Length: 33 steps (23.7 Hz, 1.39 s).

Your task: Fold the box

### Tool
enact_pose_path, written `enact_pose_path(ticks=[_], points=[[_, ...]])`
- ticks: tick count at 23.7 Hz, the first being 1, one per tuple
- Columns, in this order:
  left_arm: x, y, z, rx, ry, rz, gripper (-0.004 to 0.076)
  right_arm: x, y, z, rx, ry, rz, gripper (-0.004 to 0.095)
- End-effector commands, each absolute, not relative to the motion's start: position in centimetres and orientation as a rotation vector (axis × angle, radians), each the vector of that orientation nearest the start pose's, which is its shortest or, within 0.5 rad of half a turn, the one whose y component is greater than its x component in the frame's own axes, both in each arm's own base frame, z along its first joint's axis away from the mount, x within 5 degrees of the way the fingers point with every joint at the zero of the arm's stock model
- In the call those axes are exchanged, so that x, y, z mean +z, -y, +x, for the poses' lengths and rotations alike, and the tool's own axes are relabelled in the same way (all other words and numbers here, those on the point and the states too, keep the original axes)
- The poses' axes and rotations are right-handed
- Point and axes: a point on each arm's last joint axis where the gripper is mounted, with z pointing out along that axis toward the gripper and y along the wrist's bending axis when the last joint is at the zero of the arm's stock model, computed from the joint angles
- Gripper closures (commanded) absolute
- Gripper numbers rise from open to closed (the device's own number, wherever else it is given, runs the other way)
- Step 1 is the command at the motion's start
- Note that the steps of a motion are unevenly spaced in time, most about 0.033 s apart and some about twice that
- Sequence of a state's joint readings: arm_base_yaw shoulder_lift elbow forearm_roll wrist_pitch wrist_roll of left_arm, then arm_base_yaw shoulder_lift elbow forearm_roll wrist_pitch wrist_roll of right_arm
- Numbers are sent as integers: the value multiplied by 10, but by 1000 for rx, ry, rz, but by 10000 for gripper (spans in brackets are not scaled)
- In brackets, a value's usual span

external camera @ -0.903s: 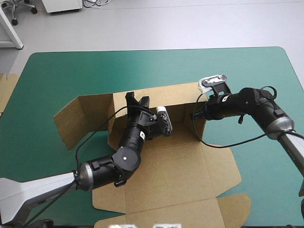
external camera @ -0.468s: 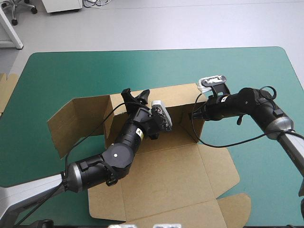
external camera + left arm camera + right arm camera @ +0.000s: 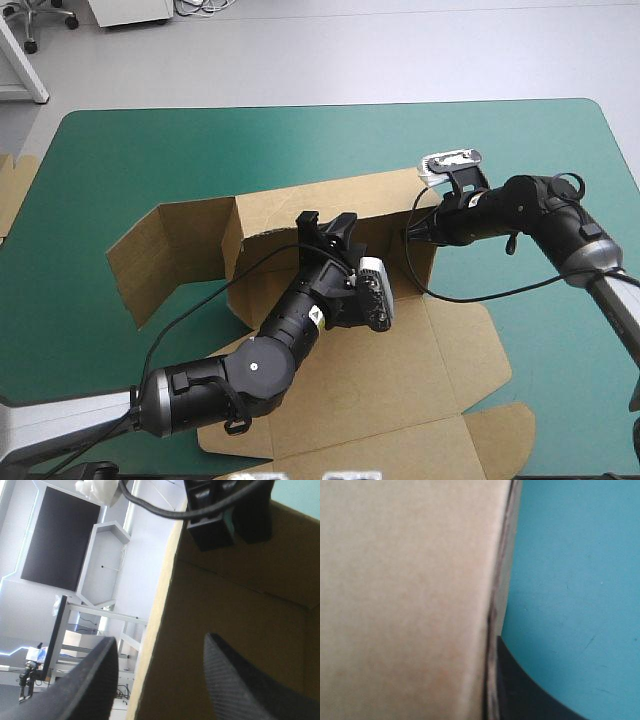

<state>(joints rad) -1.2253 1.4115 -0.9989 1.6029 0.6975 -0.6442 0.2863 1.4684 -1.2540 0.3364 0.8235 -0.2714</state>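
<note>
Black fins of my left tool [image 3: 160, 639] stand well apart and grip nothing. The top edge of the box's back wall [image 3: 225, 595] runs up between them, with one fin over the brown face and the other out past the board. My right tool [image 3: 408, 236] is pinched onto the right end of that same wall, where it meets the short side wall [image 3: 420, 268]. One finger [image 3: 520, 692] lies against the sheet on the outer side, over the teal-green cover; the other is hidden behind the board. The box [image 3: 385, 365] sits about mid-worktop [image 3: 200, 140] with its back wall upright. A long flap [image 3: 170, 250] swings out at an angle toward the left, and the wide panel with its tabs lies flat toward the near edge. A strip of spare board [image 3: 12, 190] shows at the worktop's left edge.
</note>
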Motion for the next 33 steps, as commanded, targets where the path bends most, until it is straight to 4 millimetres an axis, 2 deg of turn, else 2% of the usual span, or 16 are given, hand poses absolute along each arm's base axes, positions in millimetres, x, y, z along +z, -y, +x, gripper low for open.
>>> enact_pose_path(ticks=[1, 6, 9, 12, 14, 18, 22, 25, 33], points=[[364, 258, 154, 501, -1156, 1234, 344, 359, -111, 293, 440, -2340, -469, 920], [388, 252, 151, 423, -1157, 1152, 354, 361, -110, 293, 426, -2343, -462, 920], [417, 238, 146, 312, -1176, 1042, 363, 360, -108, 294, 404, -2352, -454, 921], [434, 224, 144, 239, -1216, 972, 400, 360, -108, 294, 397, -2355, -455, 921], [441, 212, 152, 196, -1269, 917, 421, 360, -108, 293, 399, -2364, -459, 921], [443, 172, 194, 189, -1452, 730, 421, 357, -106, 291, 370, -2392, -482, 921], [462, 132, 221, 213, -1518, 542, 423, 357, -106, 291, 371, -2395, -483, 921], [467, 107, 232, 259, -1566, 449, 449, 357, -105, 291, 364, -2395, -483, 921], [454, 41, 254, 241, -1779, 178, 463, 354, -97, 296, 346, -2414, -449, 921]])
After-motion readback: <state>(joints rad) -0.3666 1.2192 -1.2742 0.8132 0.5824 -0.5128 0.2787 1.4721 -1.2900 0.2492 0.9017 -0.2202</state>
